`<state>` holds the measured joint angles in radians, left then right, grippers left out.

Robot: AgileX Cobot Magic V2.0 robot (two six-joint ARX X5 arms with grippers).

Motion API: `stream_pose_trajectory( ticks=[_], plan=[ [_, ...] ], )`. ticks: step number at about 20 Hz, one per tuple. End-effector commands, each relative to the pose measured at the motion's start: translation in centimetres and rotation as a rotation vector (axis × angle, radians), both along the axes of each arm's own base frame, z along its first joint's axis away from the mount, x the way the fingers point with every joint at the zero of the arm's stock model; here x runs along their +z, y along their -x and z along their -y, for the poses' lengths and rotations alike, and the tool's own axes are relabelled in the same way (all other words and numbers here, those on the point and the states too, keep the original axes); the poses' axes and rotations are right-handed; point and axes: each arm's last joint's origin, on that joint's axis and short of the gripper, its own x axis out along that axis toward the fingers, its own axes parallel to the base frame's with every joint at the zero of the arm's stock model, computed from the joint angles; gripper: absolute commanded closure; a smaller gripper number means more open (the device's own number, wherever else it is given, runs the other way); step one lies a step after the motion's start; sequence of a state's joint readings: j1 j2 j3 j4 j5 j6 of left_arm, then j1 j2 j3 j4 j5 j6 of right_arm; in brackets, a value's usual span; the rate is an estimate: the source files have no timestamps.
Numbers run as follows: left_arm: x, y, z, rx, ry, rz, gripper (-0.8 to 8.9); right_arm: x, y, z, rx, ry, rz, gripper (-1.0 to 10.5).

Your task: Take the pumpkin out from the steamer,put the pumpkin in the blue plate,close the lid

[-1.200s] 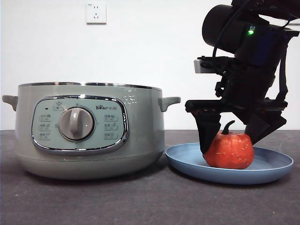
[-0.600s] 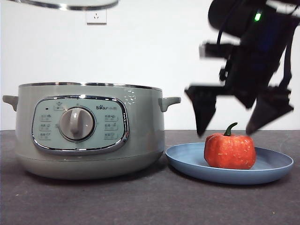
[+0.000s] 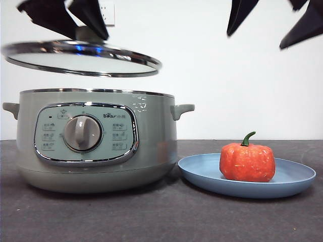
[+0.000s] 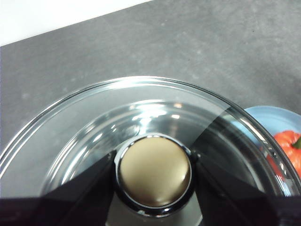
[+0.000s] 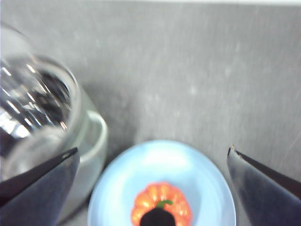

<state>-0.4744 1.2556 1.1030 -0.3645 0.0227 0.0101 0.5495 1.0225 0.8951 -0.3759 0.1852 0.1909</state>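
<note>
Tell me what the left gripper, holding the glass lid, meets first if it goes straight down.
Probably the open rim of the sage-green steamer: the left gripper holds the chrome-rimmed glass lid above it, though depth alignment is uncertain.

Left gripper [image 4: 153, 175] clamped on the lid's knob [image 4: 154, 172], one black jaw on each side, touching it. Glass lid [image 4: 94, 122] fills most of the view, chrome rim curving round, grey table [image 4: 188, 42] beyond. At one edge, part of the blue plate [image 4: 275, 117] with the pumpkin [image 4: 289, 148] on it.
</note>
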Motion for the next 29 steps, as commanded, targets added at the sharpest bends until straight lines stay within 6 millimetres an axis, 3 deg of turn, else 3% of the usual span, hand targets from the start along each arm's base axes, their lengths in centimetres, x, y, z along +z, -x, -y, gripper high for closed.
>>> stream_pose_trajectory(
  ticks=[1,7,17,24,25,29],
  plan=[
    [-0.4,-1.2,0.8,-0.009,0.027,0.023,8.23,0.5,0.7,0.5,-0.007,-0.016,0.029,3.8],
    [-3.4,-2.9,1.9,-0.050,-0.001,-0.100,8.22,0.8,1.4,1.0,-0.031,-0.004,0.037,3.8],
    [-4.3,-2.1,1.5,-0.045,-0.064,-0.219,8.22,0.7,1.5,1.1,-0.035,0.007,0.020,3.8],
    [-4.2,-2.3,1.5,-0.003,-0.093,-0.185,8.02,0.7,1.5,1.1,-0.034,0.007,0.020,3.8],
    [-4.2,-2.3,1.5,0.001,-0.094,-0.182,7.56,0.7,1.5,1.1,-0.034,0.007,0.020,3.8],
    [-4.2,-2.3,1.5,0.001,-0.093,-0.181,4.13,0.7,1.5,1.1,-0.032,0.006,0.019,3.8]
  ],
)
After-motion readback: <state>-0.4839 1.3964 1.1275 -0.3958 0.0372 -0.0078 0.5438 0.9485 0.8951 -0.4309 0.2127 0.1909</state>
